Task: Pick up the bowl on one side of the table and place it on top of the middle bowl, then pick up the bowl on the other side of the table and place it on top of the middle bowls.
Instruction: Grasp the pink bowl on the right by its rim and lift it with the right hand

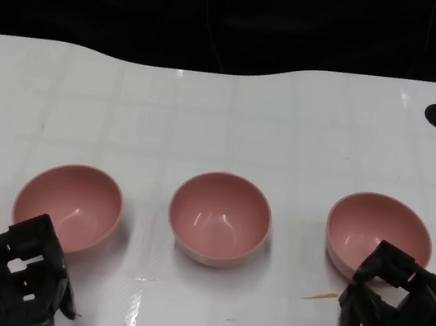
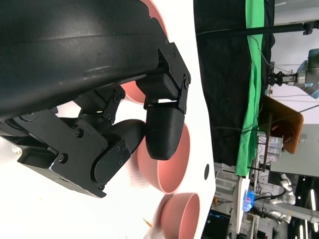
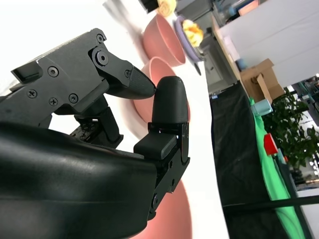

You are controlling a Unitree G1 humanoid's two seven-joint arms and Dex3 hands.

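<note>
I see three pink bowls in a row on the white bench, all upright and apart. Left hand (image 1: 10, 279) fingers curled in, gripping nothing; left bowl (image 1: 68, 205) sits just ahead of the fingertips. Right hand (image 1: 398, 314) fingers also curled, nothing held; they overlap the near rim of the right bowl (image 1: 378, 232), contact I can't tell. Middle bowl (image 1: 219, 218) lies between both hands, well clear of the fingers
</note>
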